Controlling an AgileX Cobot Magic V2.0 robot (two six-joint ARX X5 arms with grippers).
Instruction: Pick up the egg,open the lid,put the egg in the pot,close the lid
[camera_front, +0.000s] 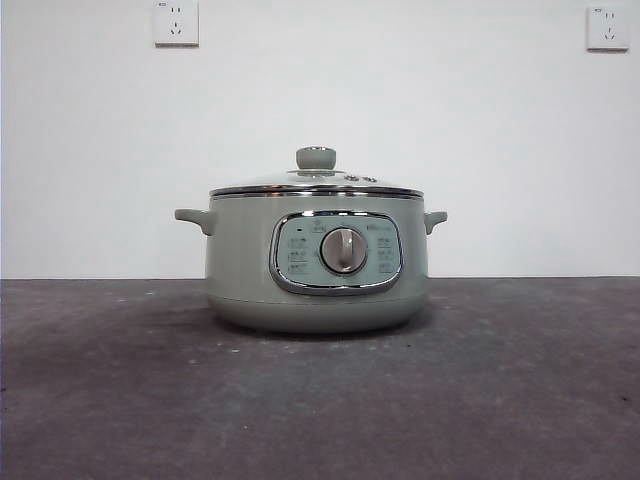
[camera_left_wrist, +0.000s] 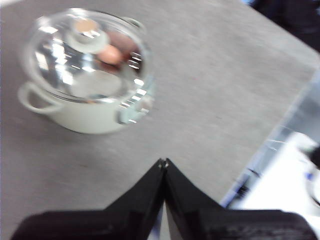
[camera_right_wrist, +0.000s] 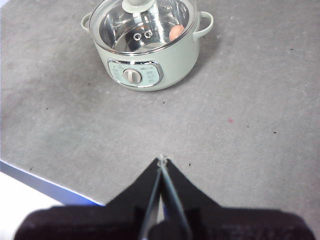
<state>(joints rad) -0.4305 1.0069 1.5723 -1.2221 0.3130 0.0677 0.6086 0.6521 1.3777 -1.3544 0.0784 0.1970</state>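
The sage-green pot stands in the middle of the grey table, its dial panel facing the front view. The glass lid with its green knob rests on the pot's rim. Through the glass, the reddish-brown egg lies inside the pot, and it also shows as the egg in the left wrist view under the lid. My left gripper is shut and holds nothing, well away from the pot. My right gripper is also shut and empty, drawn back near the table's front.
A white wall with two sockets stands behind the table. The table's edge runs close beside the right gripper. White equipment lies beyond the table edge near the left gripper.
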